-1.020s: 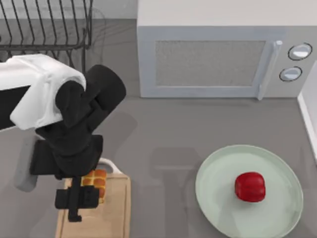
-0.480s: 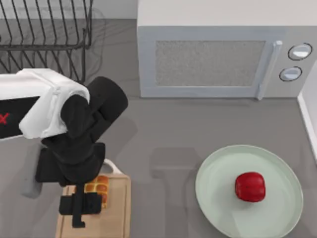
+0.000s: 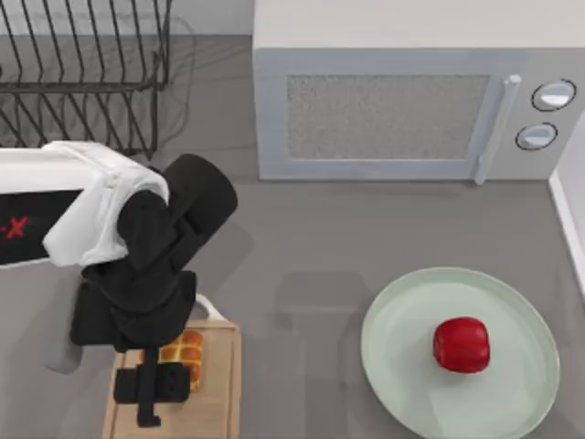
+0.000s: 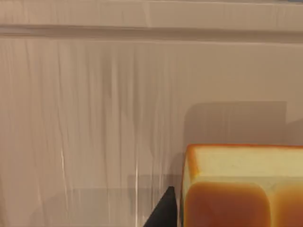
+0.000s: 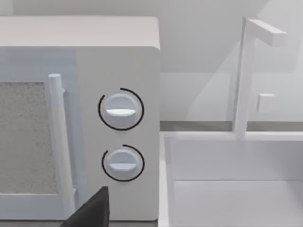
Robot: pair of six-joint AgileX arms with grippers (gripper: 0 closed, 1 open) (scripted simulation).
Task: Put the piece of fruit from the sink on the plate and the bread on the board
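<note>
My left gripper (image 3: 151,389) hangs over the wooden board (image 3: 218,402) at the table's front left, shut on the bread (image 3: 183,355), a small golden-brown block of rolls. In the left wrist view the bread (image 4: 239,189) is close up just above the board (image 4: 94,118), with one dark fingertip (image 4: 163,213) against its side and its shadow on the wood. The red piece of fruit (image 3: 462,345) lies on the pale green plate (image 3: 393,357) at the front right. A dark part of my right gripper (image 5: 92,213) shows, facing the microwave and the sink (image 5: 227,189).
A grey microwave (image 3: 384,101) stands at the back, its knobs (image 5: 120,109) close to the right wrist camera. A black wire dish rack (image 3: 82,64) is at the back left. The sink's white rim (image 3: 569,210) runs along the right edge, with a faucet (image 5: 244,71) behind.
My left gripper has carried the bread toward the front, farther over the board. The fruit and plate have not moved.
</note>
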